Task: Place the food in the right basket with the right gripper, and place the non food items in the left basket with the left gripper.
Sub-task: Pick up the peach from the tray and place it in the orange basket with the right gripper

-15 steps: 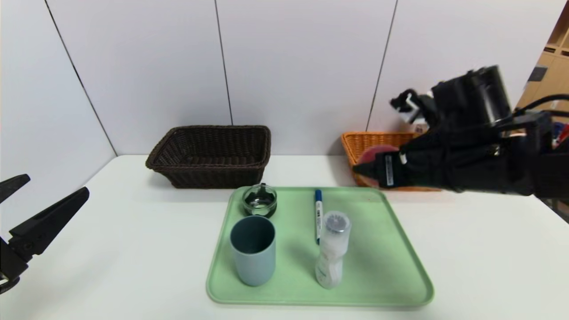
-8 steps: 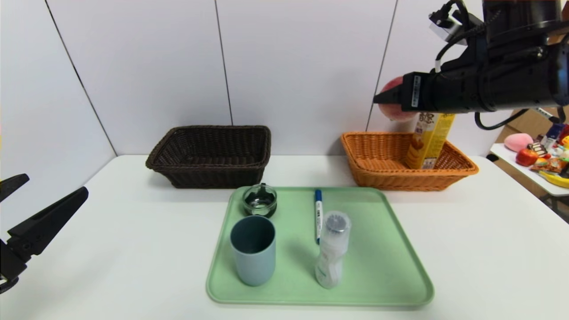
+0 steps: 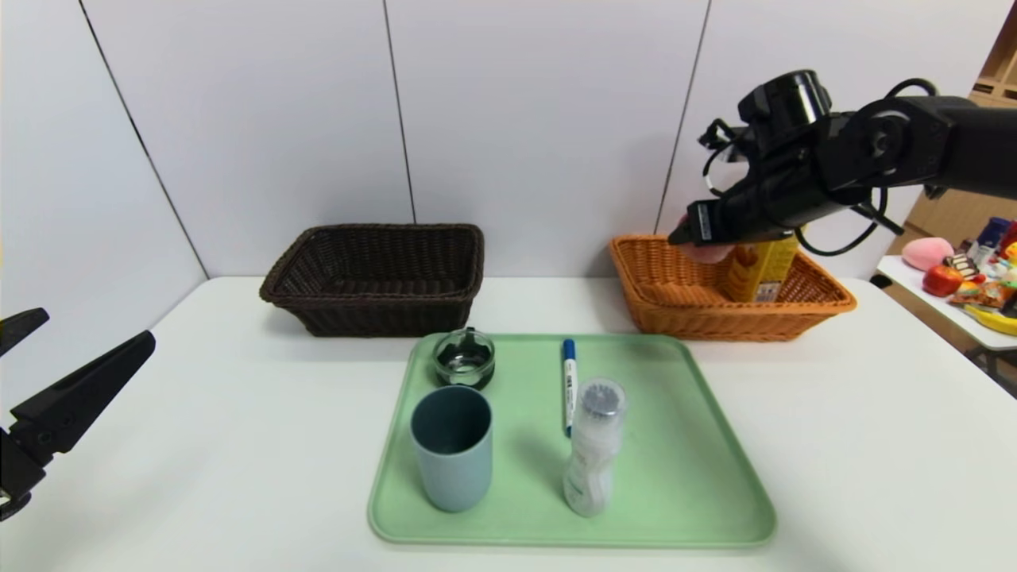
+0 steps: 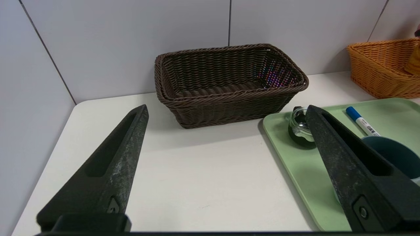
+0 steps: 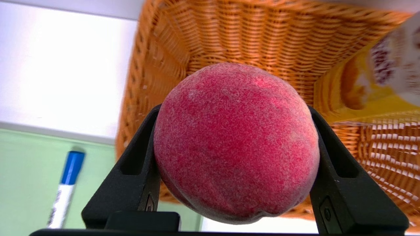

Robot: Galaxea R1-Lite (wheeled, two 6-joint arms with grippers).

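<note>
Overhead, right pincer (image 3: 690, 233) pinching peach (image 5: 236, 141) above orange basket (image 3: 675, 298); left pincer (image 4: 226, 118) spread.

Red speckled peach (image 5: 236, 141) between black fingers (image 5: 131, 183); orange wicker basket (image 5: 229, 36), yellow carton (image 5: 361, 91), blue-capped white marker (image 5: 64, 186), green tray (image 3: 683, 477).

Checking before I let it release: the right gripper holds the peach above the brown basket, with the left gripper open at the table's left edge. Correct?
Not quite. The right gripper holds the peach above the orange basket, not the brown basket; the right wrist view shows it. The left gripper is open at the table's left edge.
</note>
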